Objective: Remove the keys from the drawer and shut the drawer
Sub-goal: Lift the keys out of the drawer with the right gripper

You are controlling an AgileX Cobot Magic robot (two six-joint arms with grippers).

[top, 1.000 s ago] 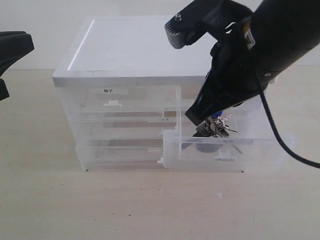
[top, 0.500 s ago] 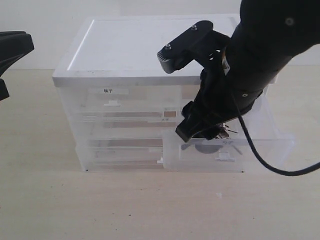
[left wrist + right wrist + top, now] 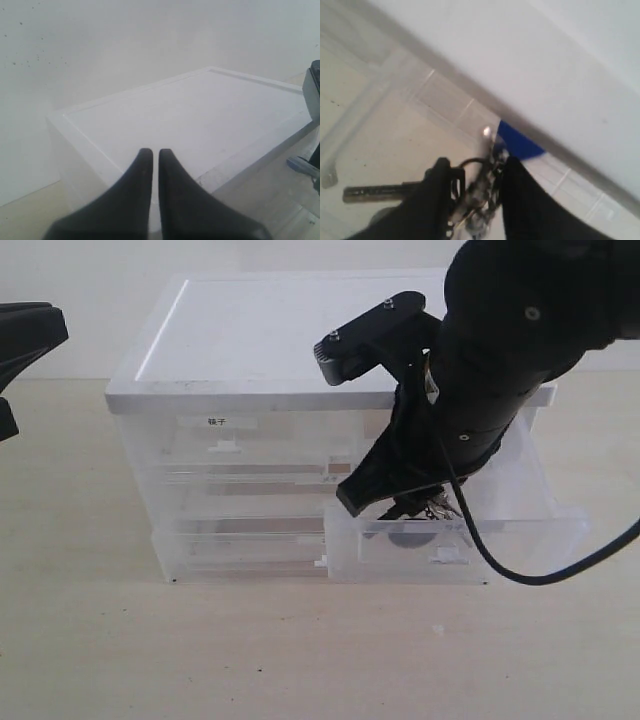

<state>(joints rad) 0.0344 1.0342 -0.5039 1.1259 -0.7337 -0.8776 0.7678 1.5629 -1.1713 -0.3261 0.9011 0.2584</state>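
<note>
The left gripper (image 3: 152,151) hangs to the left of the flat white top of the cabinet (image 3: 200,120). Its two black fingers (image 3: 175,200) are drawn almost together, with a thin slit between them and nothing held. A strip of pale counter (image 3: 25,220) lies between the cabinet and the counter's edge along the white wall (image 3: 125,40). A grey part of the other arm (image 3: 313,92) shows beside the cabinet.

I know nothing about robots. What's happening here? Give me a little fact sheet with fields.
Busy arm: right end effector, closing on bunch of silver metal keys with round blue tag
Idle arm: left end effector, shut, empty, left of white-topped translucent plastic cabinet
Drawer: small translucent plastic drawer, pulled open, lower right of cabinet
Keys' position: inside the open drawer
Remaining: lift keys clear, close drawer
</note>
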